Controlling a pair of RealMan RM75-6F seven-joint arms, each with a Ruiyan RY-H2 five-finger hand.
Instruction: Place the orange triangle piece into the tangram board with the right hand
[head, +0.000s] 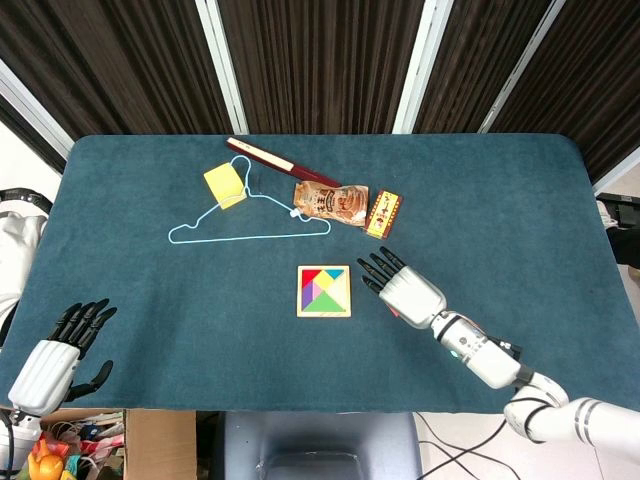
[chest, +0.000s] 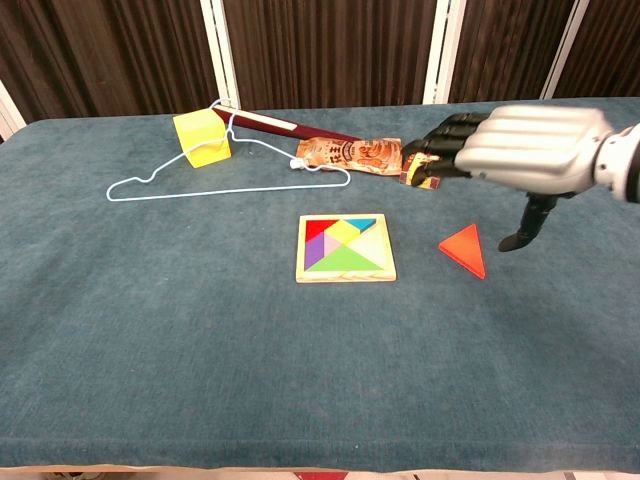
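Note:
The orange triangle piece lies flat on the teal cloth, right of the tangram board; in the head view my right hand covers it almost wholly. The wooden board holds several coloured pieces with a pale empty slot at its right side. My right hand hovers above the triangle, palm down, fingers spread and pointing toward the far left, holding nothing. My left hand hangs at the table's near left corner, fingers apart and empty.
Behind the board lie a snack pouch, a small orange box, a dark red stick, a yellow block and a light blue wire hanger. The table edge runs close to me.

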